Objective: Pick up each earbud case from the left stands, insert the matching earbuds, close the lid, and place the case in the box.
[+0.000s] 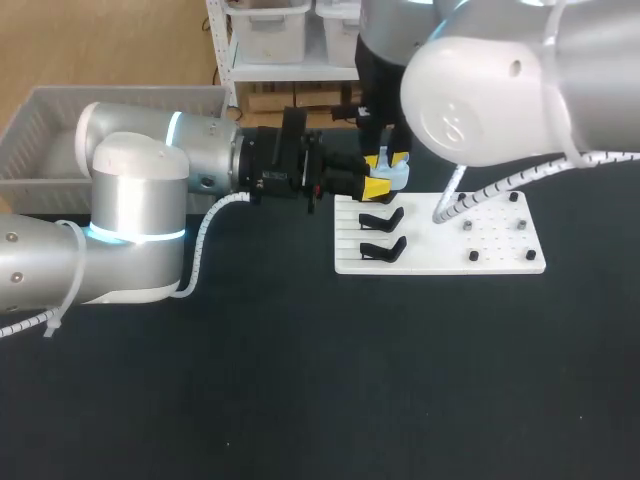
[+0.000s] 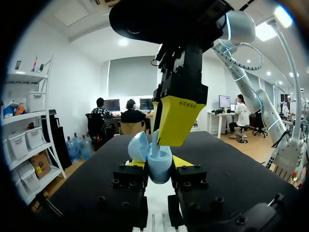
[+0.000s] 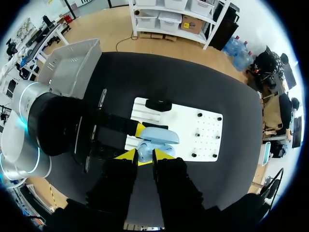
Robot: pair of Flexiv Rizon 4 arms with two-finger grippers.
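A light blue earbud case hangs above the white stand board, its lid swung open. My left gripper reaches in from the left, shut on the case body from both sides. My right gripper comes straight down onto the case from above. One of its yellow fingers sits just over the opening. A pale earbud is pinched between its tips and pokes into the case. In the head view the case shows between both grippers at the board's back left corner.
Two empty black stands sit on the board's left half, and several small pegs on its right half. A grey bin stands at the table's back left. Black tabletop lies in front of the board.
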